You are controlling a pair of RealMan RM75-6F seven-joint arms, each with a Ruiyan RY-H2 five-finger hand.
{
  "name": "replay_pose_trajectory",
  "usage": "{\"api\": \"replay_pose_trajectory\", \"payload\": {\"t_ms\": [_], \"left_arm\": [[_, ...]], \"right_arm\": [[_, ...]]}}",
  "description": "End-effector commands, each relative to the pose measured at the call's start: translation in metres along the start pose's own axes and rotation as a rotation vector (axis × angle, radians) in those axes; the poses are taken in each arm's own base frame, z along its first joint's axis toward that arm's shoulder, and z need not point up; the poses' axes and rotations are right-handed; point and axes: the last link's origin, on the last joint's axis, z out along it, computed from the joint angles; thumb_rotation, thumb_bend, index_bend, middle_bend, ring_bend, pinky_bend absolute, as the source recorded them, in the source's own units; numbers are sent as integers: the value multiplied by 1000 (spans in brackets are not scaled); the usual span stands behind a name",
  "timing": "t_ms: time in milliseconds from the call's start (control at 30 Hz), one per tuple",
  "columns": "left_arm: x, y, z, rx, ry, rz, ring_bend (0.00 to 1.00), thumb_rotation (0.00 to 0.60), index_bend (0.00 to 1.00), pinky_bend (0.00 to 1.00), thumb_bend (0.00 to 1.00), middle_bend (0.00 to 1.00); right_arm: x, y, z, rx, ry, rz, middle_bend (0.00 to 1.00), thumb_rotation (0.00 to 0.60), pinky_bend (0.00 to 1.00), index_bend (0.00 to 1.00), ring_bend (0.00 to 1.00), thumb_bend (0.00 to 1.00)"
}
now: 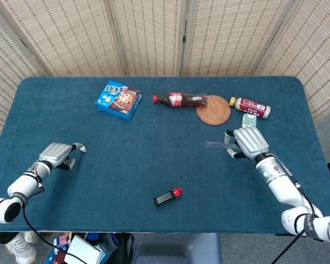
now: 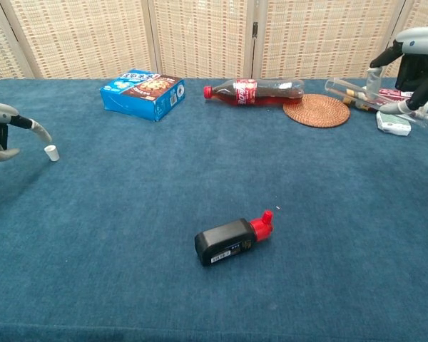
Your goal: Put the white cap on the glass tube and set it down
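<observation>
Right hand [image 2: 412, 71], upper right of the chest view, grips the glass tube [image 2: 346, 91] and holds it roughly level above the table [image 1: 154, 159]. Left hand [image 2: 1, 132], at the left edge, has its fingers curled; the white cap [image 2: 51, 152] sits at a fingertip (whether pinched or resting on the cloth cannot be told). Judged progress: tube lifted, cap not yet on; capping and setting down remain, with the hands well apart. Surface: blue cloth bearing a snack box [image 1: 118, 99], cola bottle [image 1: 179, 100], woven coaster [image 1: 213, 109] and a small black and red object [image 1: 168, 197]. Woven folding screens [image 1: 154, 33] close off the back.
</observation>
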Motion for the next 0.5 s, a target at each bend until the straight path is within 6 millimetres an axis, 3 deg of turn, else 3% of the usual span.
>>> {"api": "replay_pose_trajectory", "payload": {"t_ms": [33, 133, 167, 233, 333, 433, 500], "left_arm": [[8, -2, -7, 5, 66, -19, 976, 564, 140, 1000, 581, 941], [14, -4, -11, 7, 151, -33, 850, 600, 144, 949, 572, 838], [15, -4, -11, 7, 184, -36, 775, 600, 150, 890, 555, 764], [15, -3, -11, 2, 214, -45, 577, 600, 173, 722, 489, 564], [15, -1, -7, -12, 251, -50, 278, 600, 231, 388, 429, 268], [16, 1, -1, -27, 298, -22, 106, 600, 283, 64, 399, 106], [15, 3, 3, -34, 319, -10, 62, 600, 328, 6, 388, 72]], "right_arm": [[0, 0, 0, 0, 0, 0, 1000, 600, 1000, 826, 1000, 596], [0, 0, 0, 2, 1, 3, 1000, 600, 1000, 826, 1000, 596], [0, -1, 0, 3, 0, 4, 1000, 600, 1000, 826, 1000, 596], [-1, -1, 0, 4, -2, 4, 1000, 600, 1000, 826, 1000, 596], [-1, -2, -1, 6, -3, 3, 1000, 600, 1000, 826, 1000, 596], [0, -2, -1, 6, -2, 2, 1000, 600, 1000, 825, 1000, 596], [0, -2, -2, 4, -3, 2, 1000, 600, 1000, 826, 1000, 596]]}}
